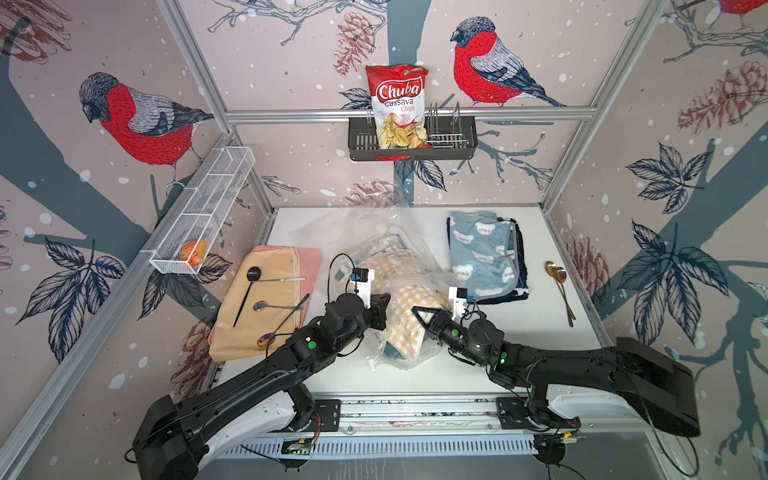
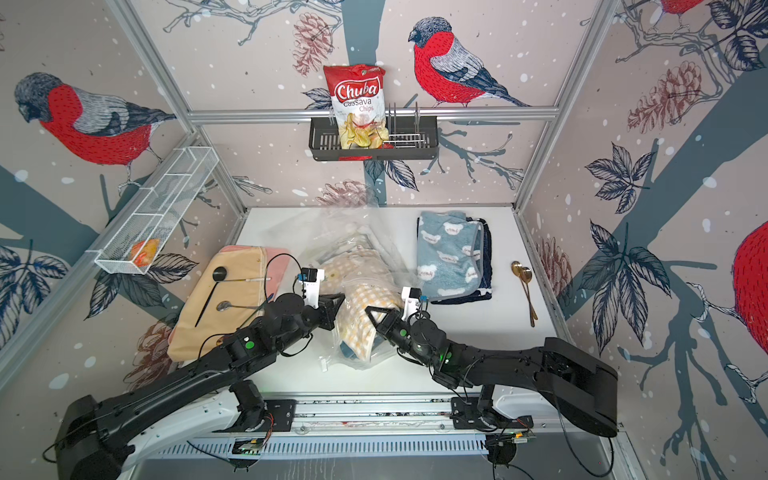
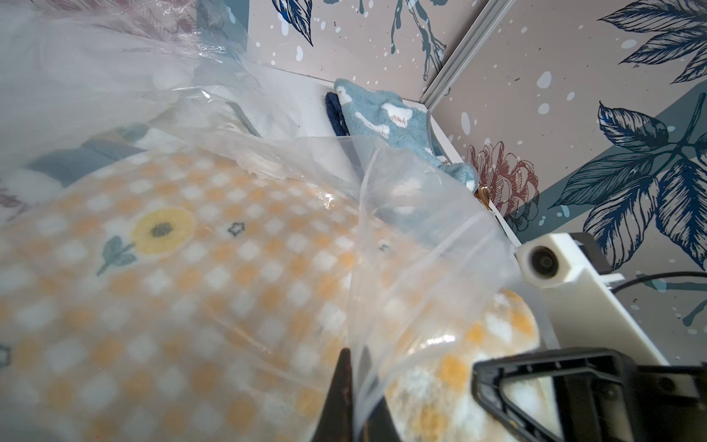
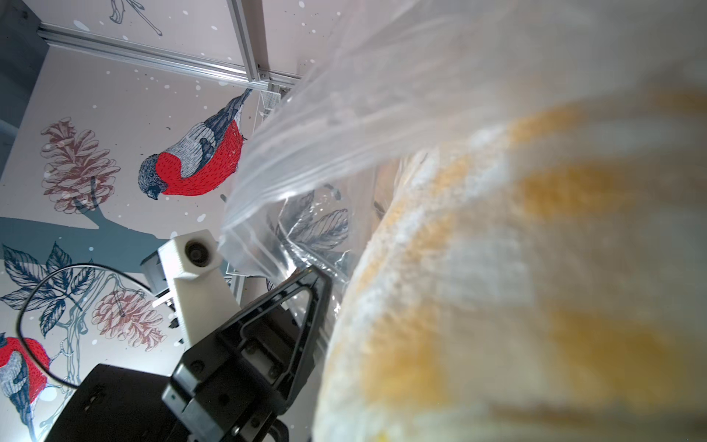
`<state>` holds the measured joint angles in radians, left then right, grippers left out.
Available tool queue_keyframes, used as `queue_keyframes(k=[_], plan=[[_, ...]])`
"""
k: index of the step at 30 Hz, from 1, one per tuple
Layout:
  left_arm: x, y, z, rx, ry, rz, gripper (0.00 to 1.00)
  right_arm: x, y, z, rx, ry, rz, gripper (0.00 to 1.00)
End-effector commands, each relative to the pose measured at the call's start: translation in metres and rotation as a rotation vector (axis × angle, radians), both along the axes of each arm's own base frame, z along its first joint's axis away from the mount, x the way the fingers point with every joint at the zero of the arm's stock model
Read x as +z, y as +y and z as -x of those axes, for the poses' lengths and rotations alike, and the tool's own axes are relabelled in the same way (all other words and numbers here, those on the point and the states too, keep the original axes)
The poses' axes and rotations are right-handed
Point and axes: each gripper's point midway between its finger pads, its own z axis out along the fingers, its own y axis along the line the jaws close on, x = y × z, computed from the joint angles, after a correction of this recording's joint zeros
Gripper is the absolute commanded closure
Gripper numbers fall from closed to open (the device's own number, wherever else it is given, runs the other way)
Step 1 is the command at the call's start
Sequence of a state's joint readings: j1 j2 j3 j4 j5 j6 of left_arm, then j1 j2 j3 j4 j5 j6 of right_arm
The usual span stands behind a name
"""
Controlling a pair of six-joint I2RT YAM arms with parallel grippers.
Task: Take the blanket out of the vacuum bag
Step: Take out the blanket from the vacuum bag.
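Vacuum bag [image 1: 376,232] between both raised claws

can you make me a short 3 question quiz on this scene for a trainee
1. True or false: the checked blanket lies fully outside the vacuum bag.
2. What lies on the table right of the blue towel? A) gold spoons B) a chip bag C) a cushion
3. Fill in: the left gripper is shut on the clear ____.

Key:
1. False; plastic covers much of it.
2. A, the gold spoons.
3. Bag; the right gripper is shut at the blanket, what it holds is unclear.
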<state>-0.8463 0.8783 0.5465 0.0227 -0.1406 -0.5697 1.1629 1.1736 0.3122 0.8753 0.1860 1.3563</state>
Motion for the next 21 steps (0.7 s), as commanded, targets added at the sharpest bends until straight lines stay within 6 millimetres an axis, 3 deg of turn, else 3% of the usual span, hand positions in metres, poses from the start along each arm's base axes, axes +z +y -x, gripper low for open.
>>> queue_keyframes(k=[1, 6, 15, 21], plan=[[0.016, -0.002, -0.007, 0.015, -0.043, 0.038, 1.0, 0.013, -0.007, 0.004, -0.02, -0.053, 0.005, 1.0], [0.016, 0.0, -0.012, 0.05, -0.045, 0.066, 1.0, 0.04, -0.018, 0.008, -0.031, -0.13, 0.037, 1.0], [0.016, -0.007, -0.023, 0.077, -0.043, 0.101, 1.0, 0.13, -0.018, 0.024, 0.045, -0.305, 0.033, 1.0], [0.011, -0.008, -0.023, 0.081, -0.032, 0.114, 1.0, 0.19, -0.027, 0.022, 0.002, -0.414, 0.042, 1.0]])
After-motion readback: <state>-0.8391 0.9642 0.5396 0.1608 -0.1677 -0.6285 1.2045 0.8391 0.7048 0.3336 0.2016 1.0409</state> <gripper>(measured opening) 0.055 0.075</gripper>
